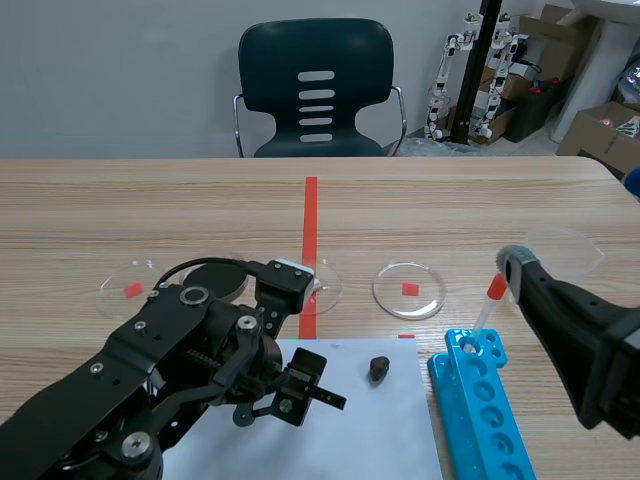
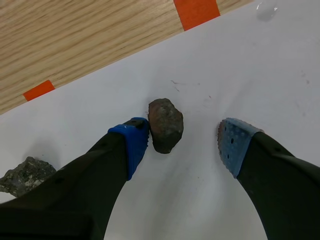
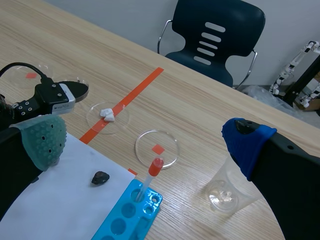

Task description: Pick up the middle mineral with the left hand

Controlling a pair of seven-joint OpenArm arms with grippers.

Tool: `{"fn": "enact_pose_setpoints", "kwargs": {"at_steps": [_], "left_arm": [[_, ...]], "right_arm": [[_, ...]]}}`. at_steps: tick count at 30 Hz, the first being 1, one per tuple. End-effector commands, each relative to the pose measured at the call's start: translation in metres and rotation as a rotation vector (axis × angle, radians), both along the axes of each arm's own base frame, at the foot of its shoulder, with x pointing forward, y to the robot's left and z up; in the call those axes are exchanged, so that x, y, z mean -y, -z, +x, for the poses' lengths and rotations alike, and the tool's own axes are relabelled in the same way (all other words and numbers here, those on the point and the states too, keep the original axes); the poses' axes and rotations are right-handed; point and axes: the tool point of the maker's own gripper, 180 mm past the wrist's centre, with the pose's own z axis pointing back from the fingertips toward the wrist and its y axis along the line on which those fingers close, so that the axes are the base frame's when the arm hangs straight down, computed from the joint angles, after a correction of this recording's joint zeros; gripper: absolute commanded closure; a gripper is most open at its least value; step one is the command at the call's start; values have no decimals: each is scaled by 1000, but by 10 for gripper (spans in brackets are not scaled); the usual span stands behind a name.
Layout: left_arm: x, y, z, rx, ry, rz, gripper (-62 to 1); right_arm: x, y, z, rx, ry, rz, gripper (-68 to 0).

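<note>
The middle mineral (image 2: 165, 125), a dark reddish-brown lump, lies on the white paper (image 2: 260, 75) between the fingers of my left gripper (image 2: 182, 140). The gripper is open: one blue pad (image 2: 134, 142) touches the stone, the other pad (image 2: 231, 145) stands well apart from it. A grey mineral (image 2: 22, 175) lies beside the gripper's touching finger. In the scene view the left gripper (image 1: 292, 392) hides the middle stone, and a black mineral (image 1: 378, 369) sits to its right. My right gripper (image 3: 147, 141) hangs open above the table's right side, holding nothing.
A blue tube rack (image 1: 480, 400) holding a red-capped tube (image 1: 489, 303) stands right of the paper. Clear petri dishes (image 1: 408, 290) (image 1: 128, 286) lie behind the paper, one holding a white piece (image 3: 107, 114). A plastic cup (image 1: 565, 250) sits at far right. A chair (image 1: 316, 90) stands beyond the table.
</note>
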Motion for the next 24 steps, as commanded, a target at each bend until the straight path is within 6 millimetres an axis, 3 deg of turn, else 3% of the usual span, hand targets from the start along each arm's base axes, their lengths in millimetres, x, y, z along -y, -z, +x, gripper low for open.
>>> {"fn": "enact_pose_setpoints", "kwargs": {"at_steps": [1,8,16,20,24], "left_arm": [[5,-6,5,20,0,-12,-283],[5,-6,5,21,0,-12,-189],[5,-6,5,21,0,-13,-189],[5,-6,5,18,0,-15,-116],[5,-6,5,19,0,-15,-113]], "right_arm": [[-3,-12,3,40,-8,13,-679],[-3,-11,3,38,-6,13,-679],[-3,-11,3,37,-6,12,-679],[-3,-11,3,37,-6,12,-679],[-3,-11,3,37,-6,12,-679]]}}
